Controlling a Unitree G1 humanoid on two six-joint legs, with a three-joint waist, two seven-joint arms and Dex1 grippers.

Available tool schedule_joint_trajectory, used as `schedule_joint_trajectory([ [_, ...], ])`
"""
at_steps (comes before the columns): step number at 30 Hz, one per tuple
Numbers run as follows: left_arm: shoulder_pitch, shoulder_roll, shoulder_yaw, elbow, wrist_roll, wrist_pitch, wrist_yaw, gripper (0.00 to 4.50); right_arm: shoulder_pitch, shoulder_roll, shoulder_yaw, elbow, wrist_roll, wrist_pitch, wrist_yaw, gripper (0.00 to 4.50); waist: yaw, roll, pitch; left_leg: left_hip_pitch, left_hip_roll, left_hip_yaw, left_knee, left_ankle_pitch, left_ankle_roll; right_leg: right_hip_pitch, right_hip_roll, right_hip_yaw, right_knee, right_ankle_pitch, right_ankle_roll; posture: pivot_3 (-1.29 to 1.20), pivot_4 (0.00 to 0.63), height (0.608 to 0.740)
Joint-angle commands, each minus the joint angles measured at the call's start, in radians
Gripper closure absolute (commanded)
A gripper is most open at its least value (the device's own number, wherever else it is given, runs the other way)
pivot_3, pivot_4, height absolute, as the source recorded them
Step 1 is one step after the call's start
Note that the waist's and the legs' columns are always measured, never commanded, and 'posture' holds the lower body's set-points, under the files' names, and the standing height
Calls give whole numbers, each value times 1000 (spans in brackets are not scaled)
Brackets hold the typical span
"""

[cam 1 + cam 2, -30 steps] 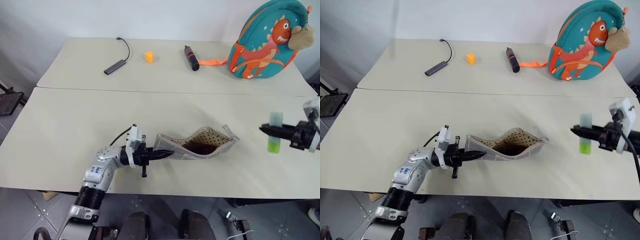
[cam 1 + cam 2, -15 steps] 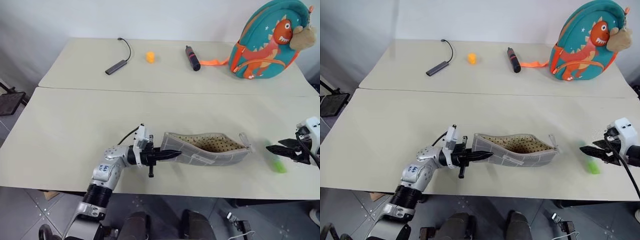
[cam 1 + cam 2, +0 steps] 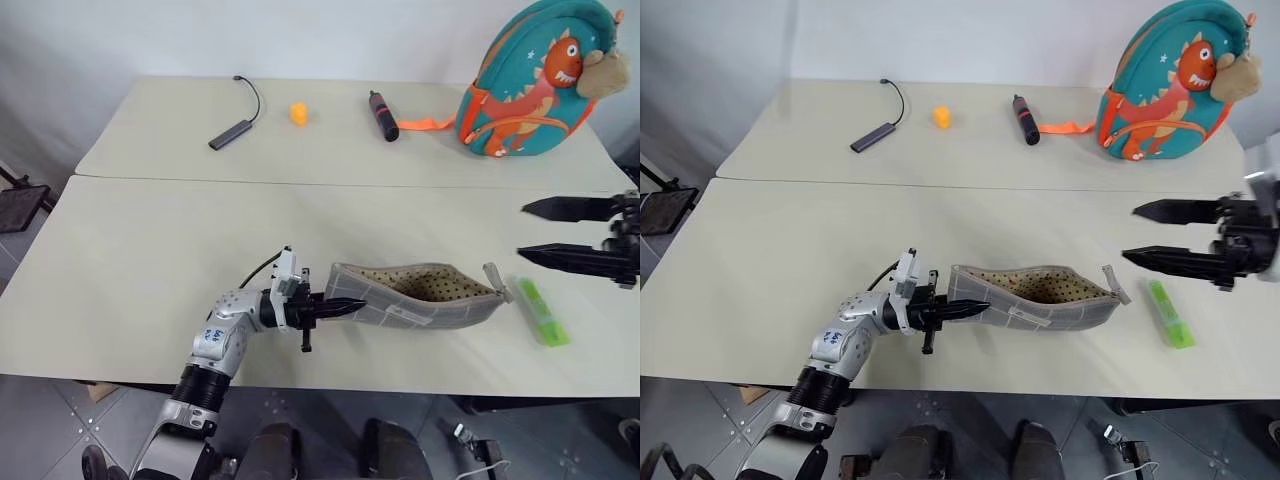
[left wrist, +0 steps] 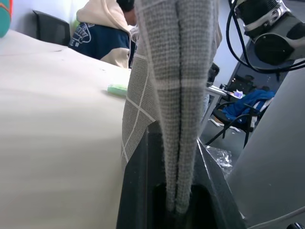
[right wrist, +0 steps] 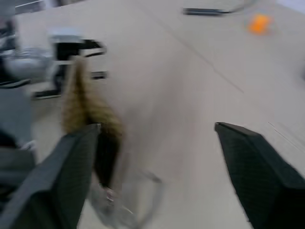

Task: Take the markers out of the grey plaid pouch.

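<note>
Green marker [image 3: 541, 312] now released near table's right edge — right gripper [image 3: 545, 229] raised, spread; pouch [image 3: 420, 296] end kept pinched by left gripper [image 3: 345, 309]; dark marker presumably remaining.

My right fingers [image 5: 264, 179] stood wide apart over the table [image 5: 190, 81].
Between them I saw the pouch [image 5: 88, 119] end-on, its far end pinched by my left gripper [image 5: 78, 50]; an orange lump [image 5: 260, 23] lay well beyond.

Far table ahead of me: teal dinosaur backpack [image 3: 540, 80], black cylinder with orange strap [image 3: 383, 116], orange lump [image 3: 298, 113], grey cabled adapter [image 3: 231, 132].
</note>
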Motion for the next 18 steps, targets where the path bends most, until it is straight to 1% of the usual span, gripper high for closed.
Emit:
schedule_joint_trajectory([
  [1, -10, -9, -3, 0, 5, -21, -6, 4500, -71, 1, 156, -139, -50, -42, -1, 1955, 1, 0, 0, -1, 0, 0, 0, 0, 0, 0, 0, 0, 0, 0, 0, 0, 150, 740],
  [3, -11, -11, -5, 4, 8, -25, -5, 4500, -99, 5, 218, -161, -78, -43, -14, 2628, 3, 0, 0, -2, -1, -2, 0, 0, 0, 0, 0, -1, -1, 0, 0, 0, 150, 740],
  [4, -11, -12, -7, 5, 11, -28, -4, 4500, -123, 17, 260, -172, -101, -35, -37, 3069, 4, 0, 0, -2, -1, -2, 0, 0, 0, 0, 0, -2, -1, 0, 0, 0, 150, 740],
  [5, -11, -12, -10, 7, 15, -32, -4, 4500, -139, 28, 293, -184, -114, -37, -46, 3379, 2, 0, 0, -2, -2, -2, 0, 0, 0, 0, 0, -2, -1, 0, 0, 0, 150, 740],
  [8, -13, -15, -8, 9, 15, -35, 0, 4500, -164, 51, 347, -205, -135, -25, -68, 4391, 1, 0, 0, -3, -2, -2, 0, 0, 0, 0, 0, -2, -1, 0, 0, 0, 150, 740],
  [11, -14, -17, -6, 9, 17, -36, 4, 4500, -163, 43, 407, -240, -166, -39, -36, 4453, 1, 0, 0, -3, -3, -2, 0, 0, 0, 0, 0, -3, -1, 0, 0, 0, 150, 740],
  [12, -15, -18, -6, 10, 18, -37, 5, 4500, -172, 53, 428, -251, -167, -20, -46, 4453, 0, 0, 0, -3, -3, -2, 0, 0, 0, 0, 0, -2, -1, 0, 0, 0, 150, 740],
  [15, -19, -21, -4, 13, 19, -37, 10, 4500, -204, 121, 484, -268, -201, 19, -134, 4453, -2, 0, 0, -3, -3, -2, 1, 0, 0, 0, 0, -2, -1, 0, 0, 0, 150, 740],
  [18, -22, -24, -3, 14, 21, -38, 14, 4500, -205, 156, 533, -284, -268, 45, -214, 4453, -2, 0, 0, -2, -3, -2, 1, 0, 0, 0, 1, -2, -1, 0, 0, 0, 150, 740],
])
